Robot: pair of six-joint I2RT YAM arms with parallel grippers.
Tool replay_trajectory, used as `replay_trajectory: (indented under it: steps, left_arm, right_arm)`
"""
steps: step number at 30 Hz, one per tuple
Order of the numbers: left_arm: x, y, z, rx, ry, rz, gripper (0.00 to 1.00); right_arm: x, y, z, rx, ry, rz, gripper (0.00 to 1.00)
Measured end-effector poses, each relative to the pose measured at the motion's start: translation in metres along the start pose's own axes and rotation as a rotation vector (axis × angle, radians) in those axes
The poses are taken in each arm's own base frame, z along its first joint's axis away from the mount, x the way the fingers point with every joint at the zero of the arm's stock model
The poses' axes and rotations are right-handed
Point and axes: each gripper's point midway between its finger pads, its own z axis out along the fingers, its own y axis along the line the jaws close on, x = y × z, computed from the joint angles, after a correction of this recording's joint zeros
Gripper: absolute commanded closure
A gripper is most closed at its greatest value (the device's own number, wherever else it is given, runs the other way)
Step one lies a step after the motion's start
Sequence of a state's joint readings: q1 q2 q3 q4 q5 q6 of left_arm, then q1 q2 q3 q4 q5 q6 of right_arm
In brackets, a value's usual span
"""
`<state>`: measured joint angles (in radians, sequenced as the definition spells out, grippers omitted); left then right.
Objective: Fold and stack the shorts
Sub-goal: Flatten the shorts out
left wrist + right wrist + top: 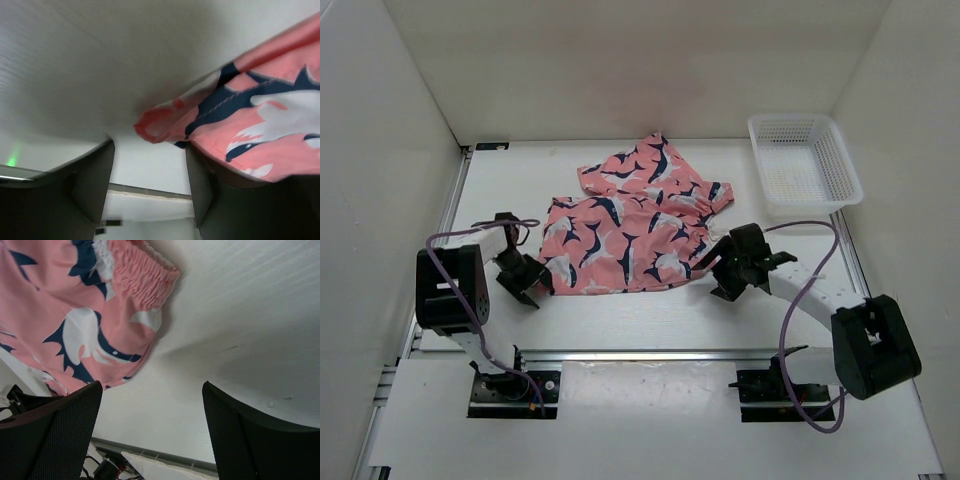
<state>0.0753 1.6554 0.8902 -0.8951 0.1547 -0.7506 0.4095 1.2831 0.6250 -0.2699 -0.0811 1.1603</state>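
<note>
Coral-pink whale-print fabric shorts (630, 225) lie spread at the middle of the white counter (620, 320); left fingers (95, 180) and right fingers (60, 440), both released, flank their near corners.

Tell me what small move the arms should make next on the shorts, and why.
Probably nudge the right arm toward the waistband of the shorts: its jaws stand open at the cloth's edge, while the left arm has the opposite corner at its open jaws.
</note>
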Motion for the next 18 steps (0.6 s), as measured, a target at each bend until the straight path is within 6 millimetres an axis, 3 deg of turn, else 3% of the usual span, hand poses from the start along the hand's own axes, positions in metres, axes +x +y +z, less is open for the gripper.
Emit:
replay_trajectory:
  steps: [3,4,6,9,10,13,16,18]
  left_arm:
    - [-0.003,-0.004,0.001,-0.014,0.013,-0.01,0.83]
    - [-0.005,-0.006,0.001,-0.012,0.01,-0.008,0.9]
    - [-0.01,-0.011,0.0,-0.003,0.001,-0.002,0.9]
    - [-0.019,-0.021,-0.001,0.019,-0.024,0.01,0.9]
    - [-0.021,-0.024,-0.002,0.027,-0.034,0.016,0.9]
    - [-0.031,-0.035,-0.006,0.055,-0.073,0.038,0.9]
    - [-0.042,-0.049,-0.018,0.095,-0.116,0.067,0.9]
    - [-0.05,-0.06,-0.036,0.133,-0.159,0.092,0.9]
  right_arm:
    - [-0.001,-0.006,0.013,0.041,0.016,0.005,0.2]
    - [-0.002,-0.007,0.016,0.054,0.016,0.003,0.22]
    - [-0.007,-0.006,0.023,0.068,0.012,0.001,0.26]
    - [-0.016,0.001,0.032,0.074,-0.004,-0.005,0.47]
    - [-0.019,0.003,0.035,0.079,-0.007,-0.011,0.68]
    - [-0.031,0.014,0.049,0.093,-0.02,-0.035,1.0]
    - [-0.044,0.032,0.056,0.094,-0.035,-0.067,1.0]
    - [-0.055,0.052,0.048,0.069,-0.065,-0.099,1.0]
